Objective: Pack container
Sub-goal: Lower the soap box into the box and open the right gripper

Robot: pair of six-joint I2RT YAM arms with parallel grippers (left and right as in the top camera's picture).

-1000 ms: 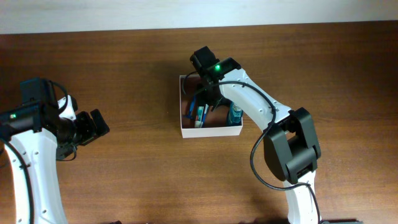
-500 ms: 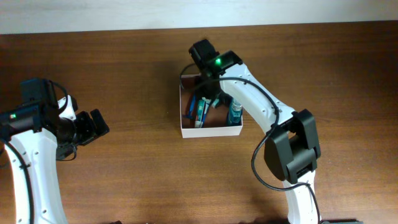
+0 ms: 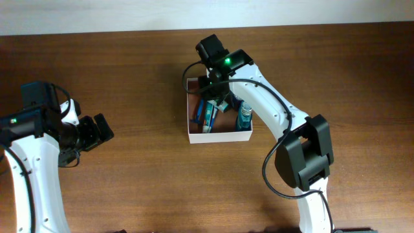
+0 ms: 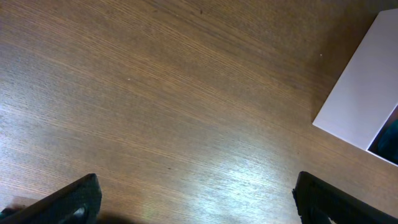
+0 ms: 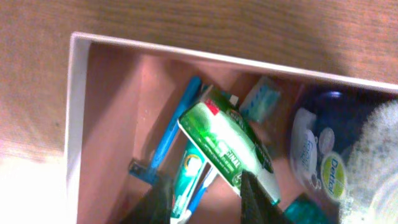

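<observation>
Brown wooden table (image 3: 129, 194) carries the white container (image 3: 220, 137) near its centre. The right gripper (image 5: 202, 202) hangs over the container's 11 o'clock corner, fingers partly apart astride a teal tube (image 5: 186, 180); whether they grip it I cannot tell. The left gripper (image 3: 97, 133), at 9 o'clock, gapes wide, empty.

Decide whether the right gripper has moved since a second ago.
Yes: overhead, the right gripper has shifted toward the far wall of the container.

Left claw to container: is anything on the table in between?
Nothing visible. Only bare table lies between the open left claw and the container. The right claw hangs over the container's inside, off that path.
</observation>
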